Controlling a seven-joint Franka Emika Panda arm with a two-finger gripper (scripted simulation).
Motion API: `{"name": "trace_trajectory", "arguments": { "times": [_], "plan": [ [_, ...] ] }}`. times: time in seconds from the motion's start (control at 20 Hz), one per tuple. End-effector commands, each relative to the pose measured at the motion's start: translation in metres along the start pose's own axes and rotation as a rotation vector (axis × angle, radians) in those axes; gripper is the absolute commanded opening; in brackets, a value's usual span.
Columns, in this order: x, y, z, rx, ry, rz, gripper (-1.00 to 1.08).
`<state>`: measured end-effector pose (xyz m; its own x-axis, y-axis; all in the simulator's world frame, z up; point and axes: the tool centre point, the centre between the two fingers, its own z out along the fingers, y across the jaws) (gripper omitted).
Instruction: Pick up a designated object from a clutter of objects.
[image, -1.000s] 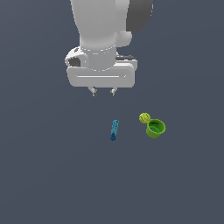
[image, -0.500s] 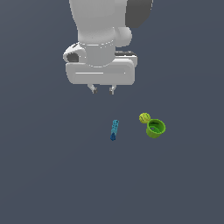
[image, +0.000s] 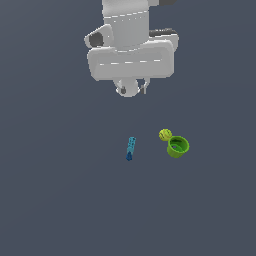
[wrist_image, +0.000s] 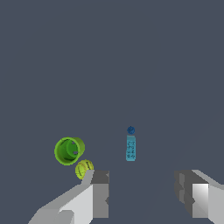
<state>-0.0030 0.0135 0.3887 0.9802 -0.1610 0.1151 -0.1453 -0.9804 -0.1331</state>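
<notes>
Lime-green round cup (image: 178, 147) upright, mouth up, lower right of centre, touching yellow-green ball (image: 165, 134), claw (wrist_image: 141, 192) spread wide, empty.

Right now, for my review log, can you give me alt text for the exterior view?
A white robot gripper hangs above a plain dark grey floor, apart from three small items. Below it lie a thin blue stick and, toward the exterior view's right, a lime-green cup with a yellow-green ball right beside its rim.
</notes>
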Motion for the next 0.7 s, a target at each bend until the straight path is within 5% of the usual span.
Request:
{"name": "trace_trajectory", "arguments": {
  "times": [0.0, 0.65],
  "plan": [
    [-0.004, -0.020, -0.017, 0.033, 0.032, 0.027, 0.28],
    [-0.054, -0.143, -0.101, 0.206, 0.193, 0.190, 0.28]
  ]
}}
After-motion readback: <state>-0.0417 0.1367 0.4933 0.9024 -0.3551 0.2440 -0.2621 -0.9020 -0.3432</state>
